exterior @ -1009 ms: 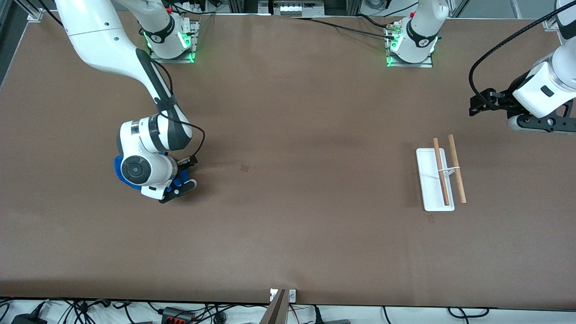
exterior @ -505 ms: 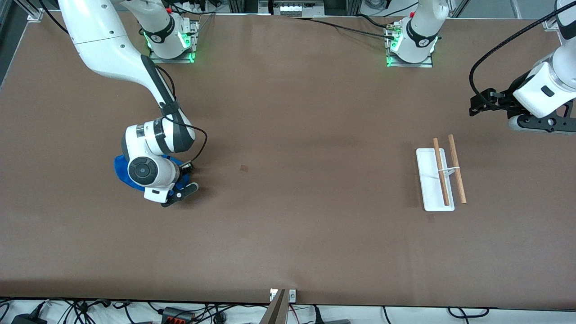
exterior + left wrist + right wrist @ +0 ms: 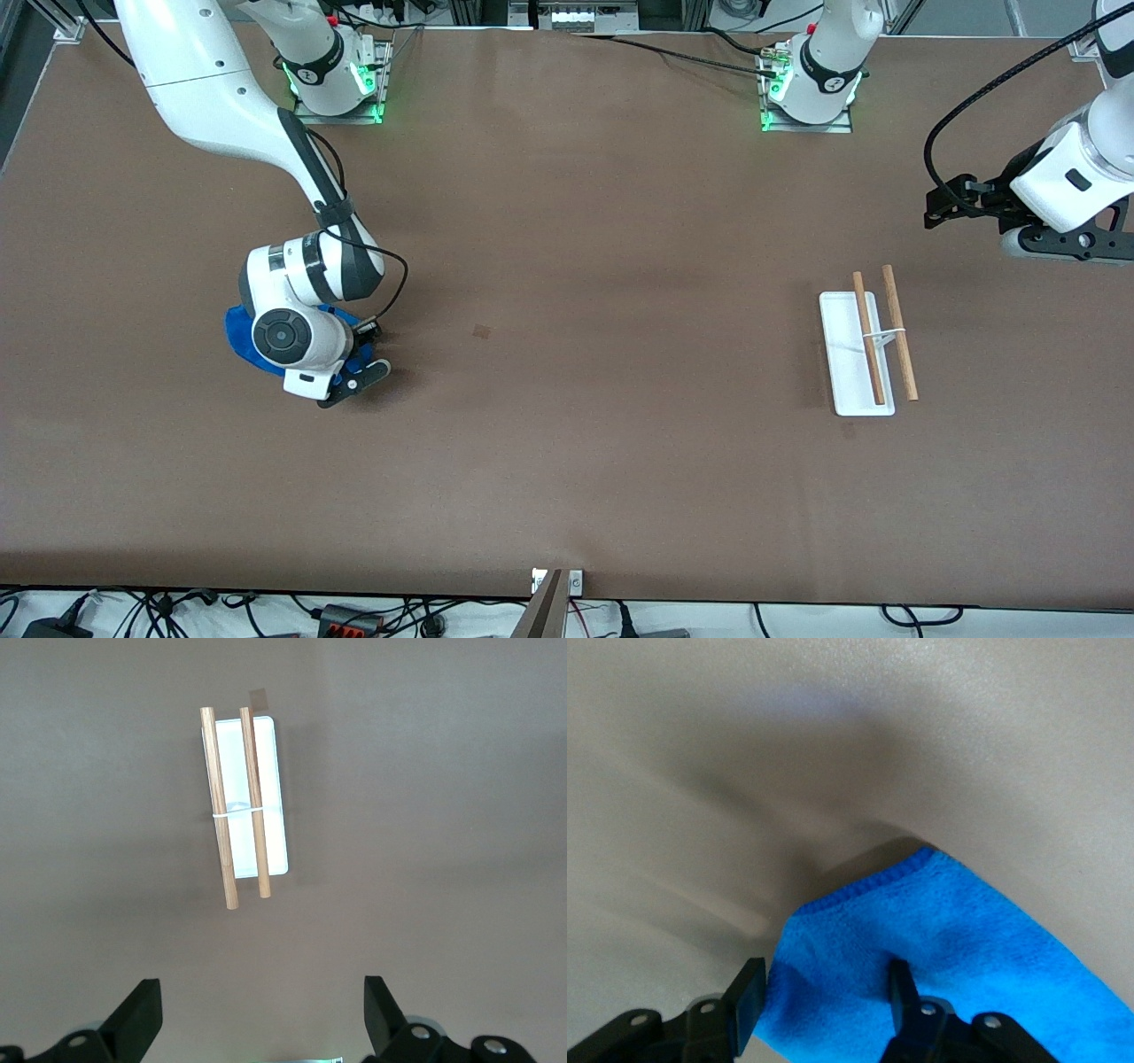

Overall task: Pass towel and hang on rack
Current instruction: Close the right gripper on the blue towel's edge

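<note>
Brown tabletop (image 3: pixel 585 266), two arms based along its upper edge in the front view. Right arm reaches down toward its own end of the tabletop; right claw (image 3: pixel 824 997) sits low at the blue towel (image 3: pixel 948 957), the wrist body covering most of the cloth from above so only blue edges (image 3: pixel 237 330) show around it. From the right wrist, a corner of the towel lies between the two dark fingers (image 3: pixel 749 992), one finger at the hemmed edge, the other pressed into the pile; fingers partly narrowed around the fabric, not yet gripping the towel, and the cloth looks to rest on the tabletop. Towel is bright blue, fuzzy, with a stitched border. Left arm waits, raised over its own end of the tabletop; left claw (image 3: pixel 261 1014) hangs released, both fingertips (image 3: pixel 142 1010) spread wide with nothing between them, seen in the front view as black hardware (image 3: pixel 961 202). The rack (image 3: pixel 866 347) stands toward the left arm's end, well apart from the towel: flat white rectangular base (image 3: pixel 266 797), two parallel light-brown wooden rods (image 3: pixel 219 806) running its length, joined at mid-span by a thin white support. One rod overhangs the base edge. Rods bare. A small darker patch (image 3: pixel 481 331) marks the tabletop between towel and rack, nearer the towel.
</note>
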Motion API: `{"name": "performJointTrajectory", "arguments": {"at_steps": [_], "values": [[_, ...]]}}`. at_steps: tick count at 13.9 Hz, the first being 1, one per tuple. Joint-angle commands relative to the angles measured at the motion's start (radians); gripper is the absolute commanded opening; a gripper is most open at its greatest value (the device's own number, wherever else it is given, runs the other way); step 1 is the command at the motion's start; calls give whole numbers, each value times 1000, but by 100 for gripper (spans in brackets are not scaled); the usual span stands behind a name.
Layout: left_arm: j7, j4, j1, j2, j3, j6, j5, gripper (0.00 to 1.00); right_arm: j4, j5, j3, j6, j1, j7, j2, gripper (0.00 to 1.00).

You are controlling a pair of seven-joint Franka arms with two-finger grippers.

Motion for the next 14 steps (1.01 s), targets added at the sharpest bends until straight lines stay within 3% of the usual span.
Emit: {"name": "performJointTrajectory", "arguments": {"at_steps": [1,5,7,11,14], "values": [[5,33,7,15,-2,-25,-10,100,10,-6,4,2,5,31,10,65],[5,32,7,15,-2,-25,-10,100,18,-14,4,3,30,42,13,65],[5,32,9,15,0,-25,-18,100,22,-14,3,2,31,42,19,60],[5,32,9,15,7,-25,-30,100,24,-32,4,2,33,38,19,38],[5,32,9,15,7,-25,-30,100,25,-49,4,-6,33,36,18,7]]}}
